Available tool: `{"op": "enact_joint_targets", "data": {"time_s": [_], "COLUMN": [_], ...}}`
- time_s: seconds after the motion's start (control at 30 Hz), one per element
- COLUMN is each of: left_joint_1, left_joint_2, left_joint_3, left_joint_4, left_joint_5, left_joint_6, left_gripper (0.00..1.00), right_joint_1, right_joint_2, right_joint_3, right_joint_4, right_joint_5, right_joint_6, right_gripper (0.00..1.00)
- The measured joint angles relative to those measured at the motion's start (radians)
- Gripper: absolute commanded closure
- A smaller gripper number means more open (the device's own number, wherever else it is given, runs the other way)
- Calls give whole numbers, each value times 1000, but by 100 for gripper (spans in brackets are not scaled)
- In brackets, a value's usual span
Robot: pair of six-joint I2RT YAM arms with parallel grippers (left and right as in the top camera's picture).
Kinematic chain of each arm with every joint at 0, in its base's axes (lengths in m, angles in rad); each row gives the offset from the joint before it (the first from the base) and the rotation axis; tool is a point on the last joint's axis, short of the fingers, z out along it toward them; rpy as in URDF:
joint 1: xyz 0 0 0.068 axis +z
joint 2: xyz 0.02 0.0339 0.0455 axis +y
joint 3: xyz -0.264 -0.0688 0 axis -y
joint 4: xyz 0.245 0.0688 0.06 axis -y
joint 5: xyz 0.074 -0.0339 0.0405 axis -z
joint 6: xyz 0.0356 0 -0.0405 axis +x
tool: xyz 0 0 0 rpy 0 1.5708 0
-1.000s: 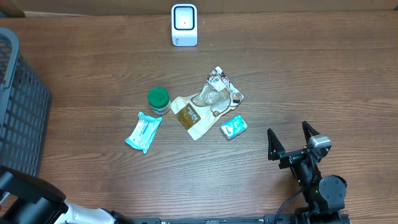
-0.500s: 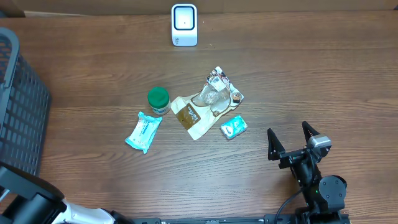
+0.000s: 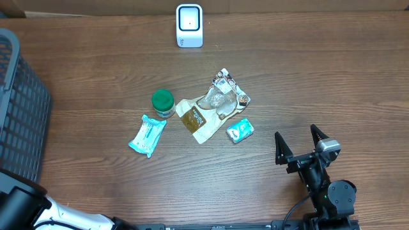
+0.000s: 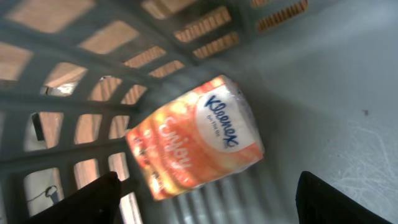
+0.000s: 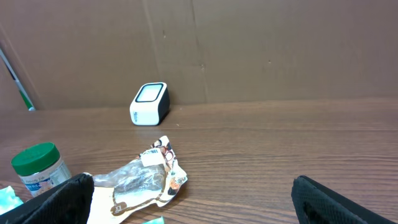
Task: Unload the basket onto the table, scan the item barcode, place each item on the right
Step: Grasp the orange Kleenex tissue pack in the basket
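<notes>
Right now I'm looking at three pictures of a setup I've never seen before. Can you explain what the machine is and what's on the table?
This is a robot with two arms at a wooden table. One picture looks down from above, and the other two come from a camera on each wrist. On the table lie a white scanner, a green-lidded jar, a teal packet, a crumpled pouch and a small teal pack. A grey basket stands at the left. The left wrist camera looks into that basket, where an orange Kleenex pack lies. The left fingers and right fingers are open and hold nothing.
</notes>
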Motion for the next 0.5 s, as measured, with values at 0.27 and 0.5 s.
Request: {"op": "enact_joint_targets", "data": {"time_s": [0.27,0.5], "left_joint_1": [0,0], "left_joint_2": [74,96], "left_joint_3": [4,5], "left_joint_4": [48,55], "left_joint_5": [-5,-34], "left_joint_6": [20,32], "left_gripper": [48,96], "right_joint_1": [0,0], "right_joint_2": [0,0], "right_joint_3": [0,0], "right_joint_4": [0,0], "right_joint_5": [0,0], "right_joint_6": [0,0], "right_gripper": [0,0]}}
